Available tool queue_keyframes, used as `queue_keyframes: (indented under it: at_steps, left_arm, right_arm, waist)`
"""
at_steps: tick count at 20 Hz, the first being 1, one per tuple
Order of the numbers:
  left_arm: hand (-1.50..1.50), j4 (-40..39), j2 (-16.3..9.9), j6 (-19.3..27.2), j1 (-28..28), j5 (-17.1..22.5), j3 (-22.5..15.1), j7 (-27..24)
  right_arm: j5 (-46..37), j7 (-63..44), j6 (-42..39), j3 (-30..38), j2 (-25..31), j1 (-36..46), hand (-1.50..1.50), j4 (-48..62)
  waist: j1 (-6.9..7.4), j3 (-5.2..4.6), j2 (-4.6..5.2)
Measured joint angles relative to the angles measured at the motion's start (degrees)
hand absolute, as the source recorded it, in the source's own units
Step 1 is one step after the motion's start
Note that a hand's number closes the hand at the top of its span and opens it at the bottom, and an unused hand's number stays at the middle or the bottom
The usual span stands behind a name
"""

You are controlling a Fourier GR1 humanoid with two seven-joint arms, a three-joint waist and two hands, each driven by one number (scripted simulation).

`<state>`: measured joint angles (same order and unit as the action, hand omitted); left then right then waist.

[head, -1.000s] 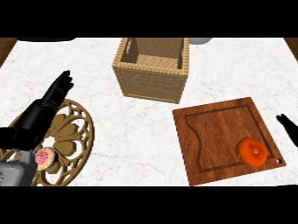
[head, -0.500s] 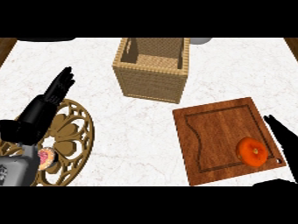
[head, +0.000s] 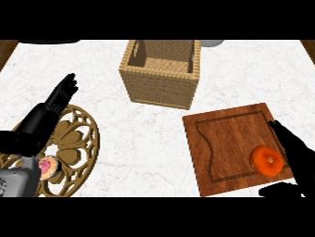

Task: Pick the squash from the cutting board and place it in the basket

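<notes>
At the far left my left hand [head: 40,121] rests open, fingers straight and pointing away from me, lying over a round gold openwork trivet [head: 75,152] on the white marble counter [head: 147,148]. A small pink item [head: 48,167] sits on the trivet near my wrist; I cannot tell what it is.

Toward the middle, farther from me, stands the woven basket [head: 161,88], square, open at the top and with nothing visible inside. It is very close to the board.

To the right lies the wooden cutting board [head: 225,143], turned slightly askew. The squash [head: 267,160] sits near its right edge, close to me: small, round, orange, with a pale spot at its centre.

At the far right my right hand [head: 302,159] is just beside the squash, fingers straight and open along its right side, thumb low near the board's near corner. It holds nothing yet.

I judge the squash to be light, hard and smooth, likely to roll if nudged. I would take it across its widest part, fingers on one side and thumb opposite.
</notes>
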<state>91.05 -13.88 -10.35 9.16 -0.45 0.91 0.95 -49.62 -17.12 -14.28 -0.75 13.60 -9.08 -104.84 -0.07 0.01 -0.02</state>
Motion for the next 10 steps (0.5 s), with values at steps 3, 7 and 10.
queue_keyframes:
  at_steps: [3,7,10]
  left_arm:
    - [0.00,0.2,0.8,0.0,-0.3,-1.0,0.1,-0.3]
    - [0.00,0.7,1.0,-1.0,-0.6,-0.8,1.3,0.2]
    - [0.00,0.9,1.7,-1.1,0.1,-1.4,1.6,0.6]
  right_arm:
    - [-0.3,1.4,0.3,1.4,0.2,0.7,-1.50,3.2]
    - [-1.9,1.7,0.9,1.2,-0.7,0.9,-1.50,5.5]
    - [-1.9,2.3,0.8,2.0,-1.0,3.2,-1.50,8.6]
  waist:
    - [0.01,-0.01,0.00]
    - [0.02,-0.01,0.00]
    - [0.03,0.00,0.01]
